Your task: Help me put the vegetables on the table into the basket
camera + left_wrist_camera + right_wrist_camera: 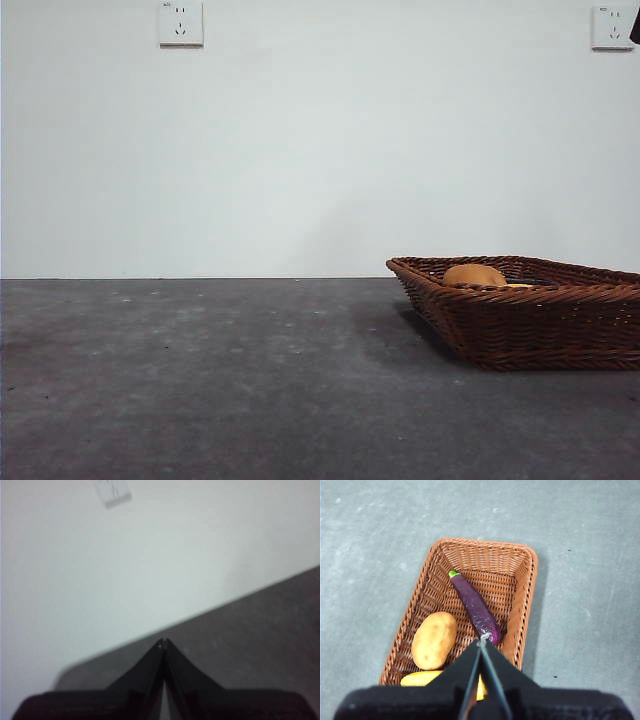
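Right wrist view: all three vegetables lie in the basket (522,587), none left on the bench (590,540).
Eggplant (475,607), potato (434,640) and corn cob (420,678) lie directly below the right tool (482,641), its jaws together and empty; the eggplant's long axis runs away from it. The left tool (163,643), also closed, is moving separately over bare bench.

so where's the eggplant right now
In the right wrist view the eggplant lies inside the basket, beside the potato, under the right claw.
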